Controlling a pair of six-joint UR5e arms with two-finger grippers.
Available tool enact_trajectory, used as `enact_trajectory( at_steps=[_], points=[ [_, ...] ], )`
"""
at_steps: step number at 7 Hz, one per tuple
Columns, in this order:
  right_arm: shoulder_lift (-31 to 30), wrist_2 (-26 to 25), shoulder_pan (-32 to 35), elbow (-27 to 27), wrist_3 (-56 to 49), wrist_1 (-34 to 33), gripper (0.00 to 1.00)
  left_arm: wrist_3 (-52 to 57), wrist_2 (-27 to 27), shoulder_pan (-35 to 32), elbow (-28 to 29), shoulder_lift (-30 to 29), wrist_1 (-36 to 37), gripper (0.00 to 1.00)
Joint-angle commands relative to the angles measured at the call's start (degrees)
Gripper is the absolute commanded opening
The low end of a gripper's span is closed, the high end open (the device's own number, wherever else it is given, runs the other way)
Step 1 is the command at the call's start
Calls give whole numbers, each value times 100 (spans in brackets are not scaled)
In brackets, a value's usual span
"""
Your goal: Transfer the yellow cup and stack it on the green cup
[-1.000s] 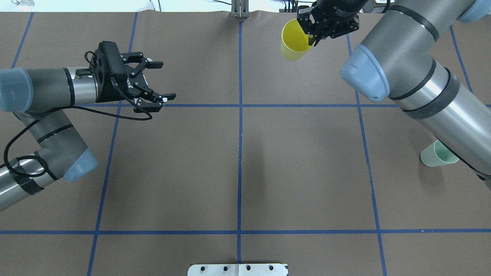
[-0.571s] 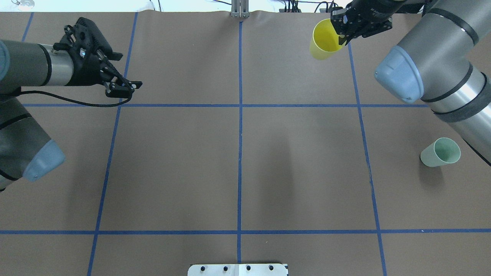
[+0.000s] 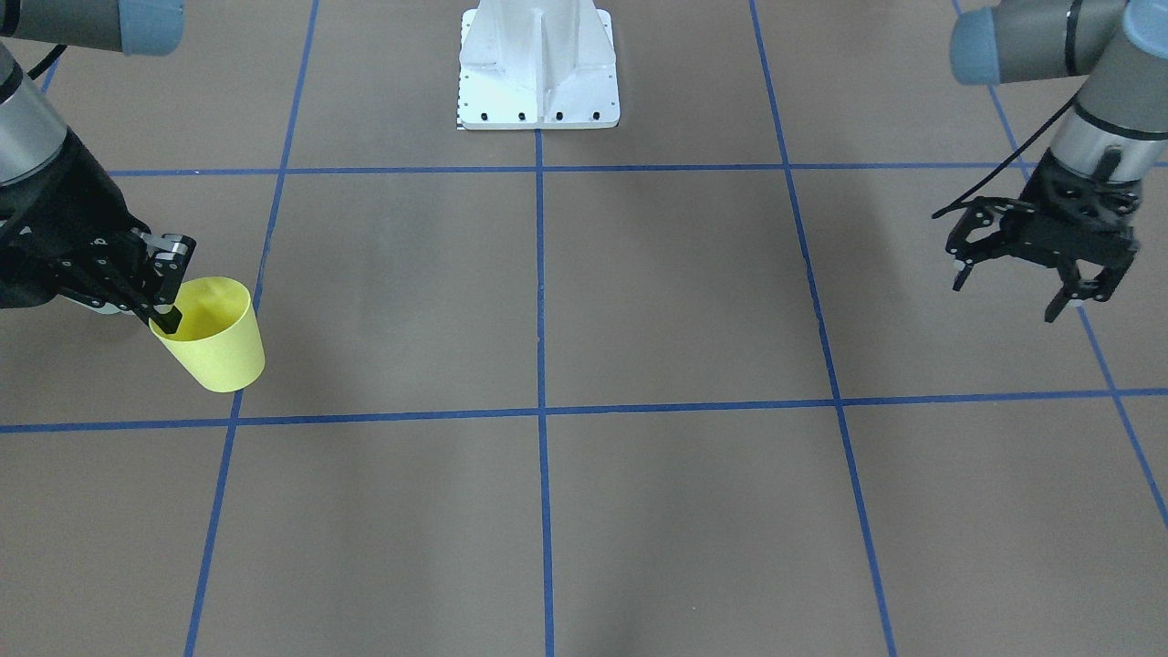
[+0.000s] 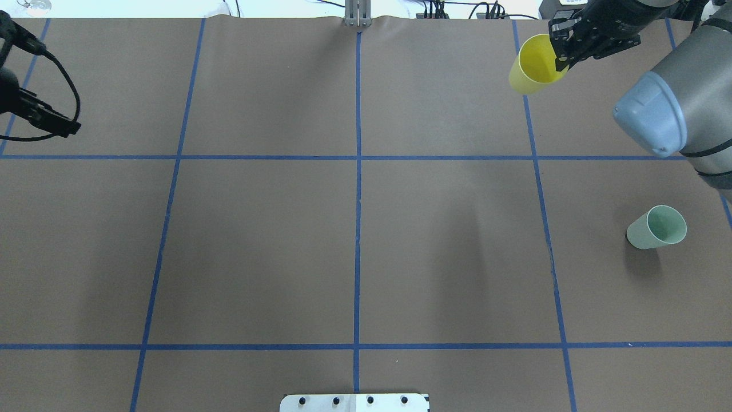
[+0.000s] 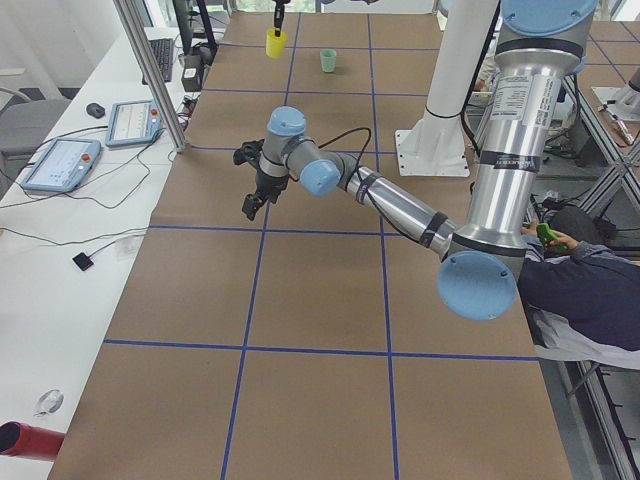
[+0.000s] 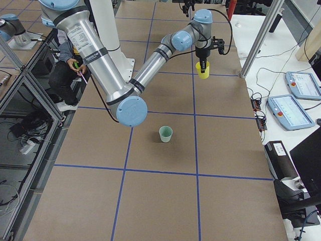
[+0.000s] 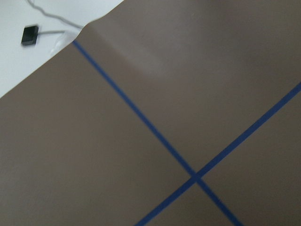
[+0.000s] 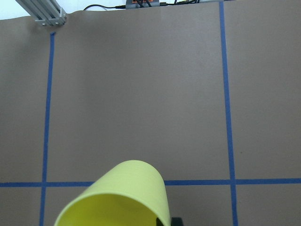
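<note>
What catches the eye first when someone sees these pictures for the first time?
The bright yellow cup, pinched at its rim by the right gripper, hangs over the far right part of the table. The green cup stands upright on the right side, and the left gripper hangs open and empty on the left.

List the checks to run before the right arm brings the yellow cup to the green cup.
1. Right hand grips yellow cup: ok, one finger inside the rim, one outside.
2. Green cup upright, mouth up, empty: ok.
3. Left hand out of the way: ok, open, on the opposite side of the table.
4. Yellow cup over green cup: not ok, far apart.
5. Yellow cup hanging level: cannot tell.
</note>
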Motion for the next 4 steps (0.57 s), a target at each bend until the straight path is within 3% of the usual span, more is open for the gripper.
enact_trajectory(
  at_steps=[1,3,4],
  points=[
    [-534,353,373,246,-787,0,0,73,-323,-805,-152,284,1528,100],
    [-1227,660,611,536,-1596,61,0,1796,-540,-1735,-22,862,1620,100],
    [-1605,819,699,685,-1974,79,0,1866,-1030,-1853,102,1143,1621,100]
  ],
)
